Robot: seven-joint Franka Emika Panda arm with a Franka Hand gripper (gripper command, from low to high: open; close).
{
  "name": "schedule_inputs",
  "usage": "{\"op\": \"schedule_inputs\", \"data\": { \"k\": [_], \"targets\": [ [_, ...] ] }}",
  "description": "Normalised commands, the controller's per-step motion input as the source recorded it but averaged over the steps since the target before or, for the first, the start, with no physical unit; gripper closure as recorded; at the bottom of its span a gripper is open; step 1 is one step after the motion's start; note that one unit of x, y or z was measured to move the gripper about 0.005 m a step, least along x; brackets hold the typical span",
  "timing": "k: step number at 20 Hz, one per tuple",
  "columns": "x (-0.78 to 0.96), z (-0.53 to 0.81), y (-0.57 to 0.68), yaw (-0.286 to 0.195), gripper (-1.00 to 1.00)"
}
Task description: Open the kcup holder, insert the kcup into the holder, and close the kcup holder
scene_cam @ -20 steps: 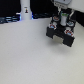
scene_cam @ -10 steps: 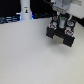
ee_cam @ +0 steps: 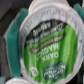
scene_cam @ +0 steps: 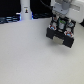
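Green fills the middle of the wrist view: the foil top of the kcup [ee_cam: 50, 50], printed with dark lettering and ringed by a pale rim, sits right under the camera. From this I judge the pod is either carried or being lowered into place, but whether the jaws are closed on it or spread apart I cannot tell. Beside the pod, darker teal and black shapes appear, blurred; the teal ones are the gripper's fingers.

In the exterior view, the gripper [scene_cam: 62, 21] hangs directly above the kcup holder [scene_cam: 61, 36], the black boxy unit on the pale table [scene_cam: 30, 60]. Red-and-white topped pods [scene_cam: 54, 24] show on the holder just beside the gripper. A white post [scene_cam: 25, 8] stands well apart from the holder, toward the exterior view's left.

The step in hand looks like seating the pod in a round slot. To do it well, the pod should stay upright with its green top level, centred over an empty slot of the holder and not over one already filled. The descent should be straight and slow, with release only once the rim rests on the slot edge. A tilted pod would likely catch on the edge or on a neighbouring pod. Afterwards the arm needs to rise clear of the holder before any closing push.
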Motion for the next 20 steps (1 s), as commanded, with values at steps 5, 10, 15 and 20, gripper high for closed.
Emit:
{"op": "schedule_inputs", "data": {
  "k": [5,10,15,20],
  "targets": [
    [0.12,0.11,0.12,0.032,-1.0],
    [0.15,0.26,0.06,0.037,-1.0],
    [0.28,0.63,-0.19,0.042,-1.0],
    [0.41,0.63,-0.34,0.059,-1.0]
  ]
}}
